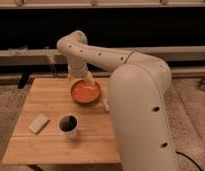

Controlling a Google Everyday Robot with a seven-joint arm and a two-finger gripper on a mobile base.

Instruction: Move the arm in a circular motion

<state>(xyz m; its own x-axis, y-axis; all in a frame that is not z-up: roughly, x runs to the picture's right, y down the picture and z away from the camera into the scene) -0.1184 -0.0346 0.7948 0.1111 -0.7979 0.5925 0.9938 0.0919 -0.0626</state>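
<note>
The cream-white arm (138, 100) rises as a thick tube from the lower right. It bends at the shoulder, runs left along a segment with small dark holes (96, 54), and turns down at an elbow (73, 42). The gripper (80, 76) hangs at its end, well above an orange bowl (86, 93) on the wooden table (46, 97). It looks empty.
A white cup with a dark inside (69, 125) stands near the table's front. A pale rectangular block (39, 123) lies at the front left. A small white object (106, 104) sits beside the bowl. Dark shelving and a rail run behind the table.
</note>
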